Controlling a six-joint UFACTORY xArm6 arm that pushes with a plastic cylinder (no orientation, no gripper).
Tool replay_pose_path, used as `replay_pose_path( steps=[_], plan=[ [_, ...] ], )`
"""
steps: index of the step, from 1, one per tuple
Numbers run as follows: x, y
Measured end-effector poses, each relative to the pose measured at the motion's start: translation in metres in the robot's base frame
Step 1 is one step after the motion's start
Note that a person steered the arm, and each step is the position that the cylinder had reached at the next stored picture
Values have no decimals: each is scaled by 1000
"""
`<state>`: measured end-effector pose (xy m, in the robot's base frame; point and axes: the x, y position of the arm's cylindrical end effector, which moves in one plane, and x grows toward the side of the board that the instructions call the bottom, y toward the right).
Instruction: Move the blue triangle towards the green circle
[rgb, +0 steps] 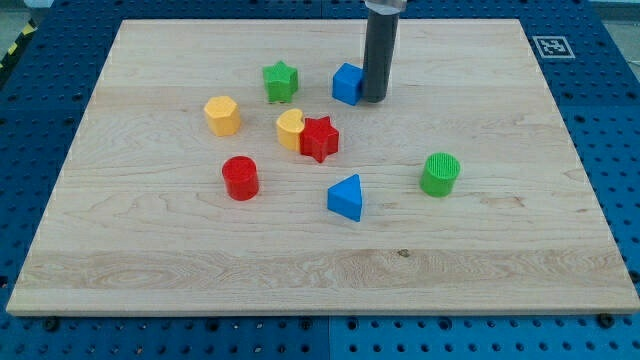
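The blue triangle (346, 197) lies near the middle of the wooden board (150, 250). The green circle (440, 174) stands to its right, a little higher in the view, with a gap between them. My tip (374, 98) is near the view's top, touching or just beside the right side of a blue cube (347, 83). It is well above the blue triangle and apart from it.
A green star (281, 81) sits left of the blue cube. A yellow hexagon (222, 115) is further left. A yellow heart (290, 128) touches a red star (320, 138). A red cylinder (240, 178) is left of the blue triangle.
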<state>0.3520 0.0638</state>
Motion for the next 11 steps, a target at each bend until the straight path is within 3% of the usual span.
replay_pose_path(
  steps=[2, 7, 9, 11],
  plan=[
    [62, 17],
    [145, -69],
    [192, -70],
    [189, -64]
  ],
)
